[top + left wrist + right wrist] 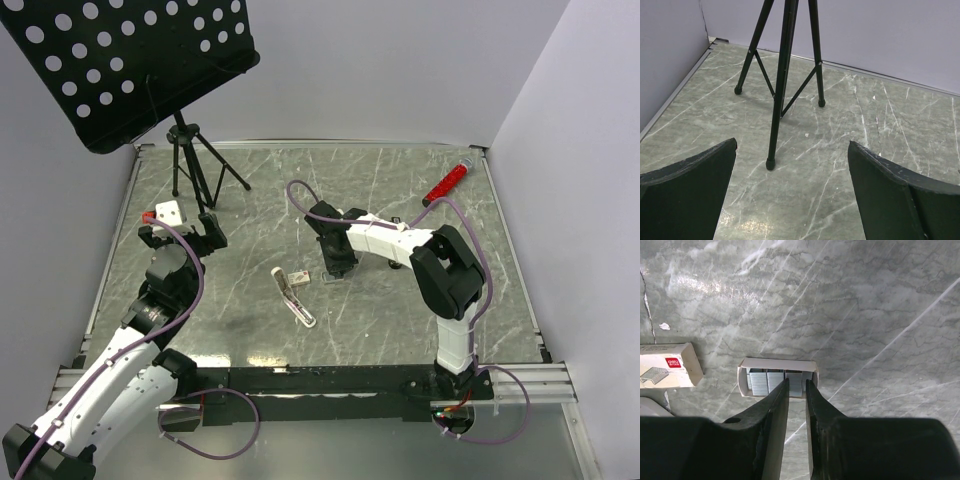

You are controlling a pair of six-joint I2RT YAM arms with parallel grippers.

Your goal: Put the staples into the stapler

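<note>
The staples are a small open tray (777,378) holding several silvery strips, and next to it a cream box sleeve (667,372) with reddish print. My right gripper (797,382) points down at the tray, its jaws still narrowly open around one strip at the tray's near edge. In the top view the right gripper (335,268) covers the tray, and the sleeve (298,279) lies just to its left. My left gripper (791,145) is wide open and empty over bare table at the left (183,232). I see no black stapler in any view.
A white rounded bar (300,308) lies beside the sleeve. A music stand's black tripod (782,75) stands just ahead of the left gripper, at the back left in the top view (195,165). A red cylinder (447,182) lies at the back right.
</note>
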